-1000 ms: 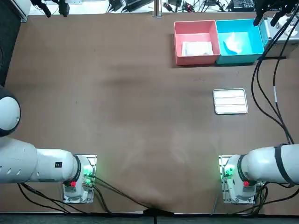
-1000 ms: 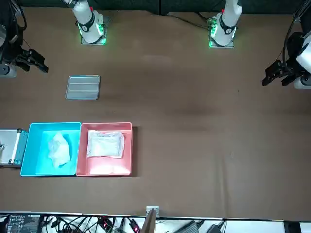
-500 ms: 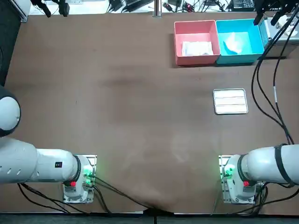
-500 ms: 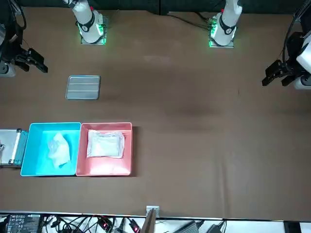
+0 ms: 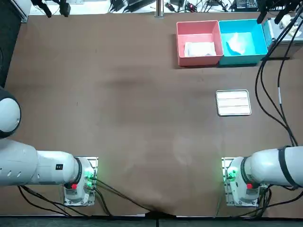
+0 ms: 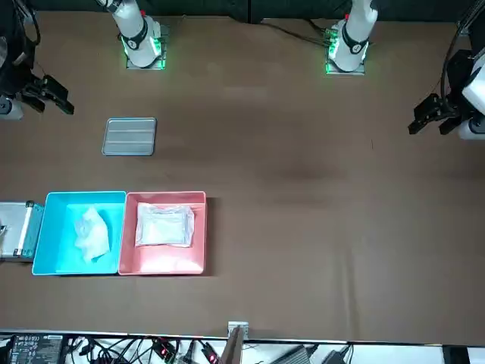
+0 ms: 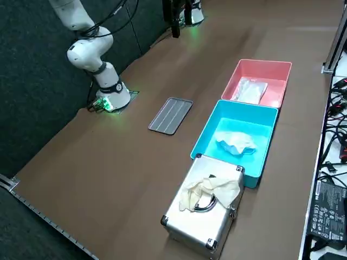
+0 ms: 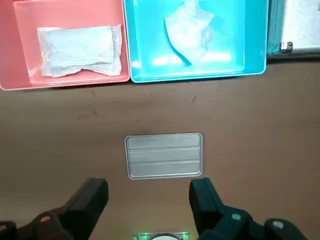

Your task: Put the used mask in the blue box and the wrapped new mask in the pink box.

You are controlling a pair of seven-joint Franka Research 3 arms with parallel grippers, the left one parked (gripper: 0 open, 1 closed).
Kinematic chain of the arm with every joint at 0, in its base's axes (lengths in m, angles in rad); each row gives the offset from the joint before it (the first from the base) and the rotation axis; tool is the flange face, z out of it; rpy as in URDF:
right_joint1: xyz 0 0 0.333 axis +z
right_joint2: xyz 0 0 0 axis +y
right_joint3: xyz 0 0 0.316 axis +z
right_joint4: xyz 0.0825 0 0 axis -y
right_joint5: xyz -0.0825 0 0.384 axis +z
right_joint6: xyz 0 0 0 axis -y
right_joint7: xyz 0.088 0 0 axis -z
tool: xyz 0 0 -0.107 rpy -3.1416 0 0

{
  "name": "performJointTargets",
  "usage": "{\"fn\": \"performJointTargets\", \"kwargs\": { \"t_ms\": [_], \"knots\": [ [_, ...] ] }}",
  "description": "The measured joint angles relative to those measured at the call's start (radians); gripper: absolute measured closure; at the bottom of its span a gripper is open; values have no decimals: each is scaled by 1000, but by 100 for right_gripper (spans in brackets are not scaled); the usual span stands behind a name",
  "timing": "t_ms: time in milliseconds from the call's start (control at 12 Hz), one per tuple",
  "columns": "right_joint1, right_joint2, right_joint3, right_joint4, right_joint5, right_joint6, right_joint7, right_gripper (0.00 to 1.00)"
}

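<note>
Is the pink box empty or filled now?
Filled: the wrapped mask lies flat inside the pink box. The right gripper hangs open above the table, holding nothing.

I see the pink box [image 5: 199,22] and blue box [image 5: 239,21] touching side by side near the bench's far right corner, blue nearer the right edge. The wrapped mask [image 5: 200,48], flat in clear film, lies in the pink box. The used mask [image 5: 238,43], crumpled and white, lies in the blue one.
</note>
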Motion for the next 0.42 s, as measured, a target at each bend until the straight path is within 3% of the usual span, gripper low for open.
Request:
{"fn": "performJointTargets", "kwargs": {
  "t_ms": [417],
  "knots": [
    [0, 1, 0, 0, 0, 0, 0, 0]
  ]
}}
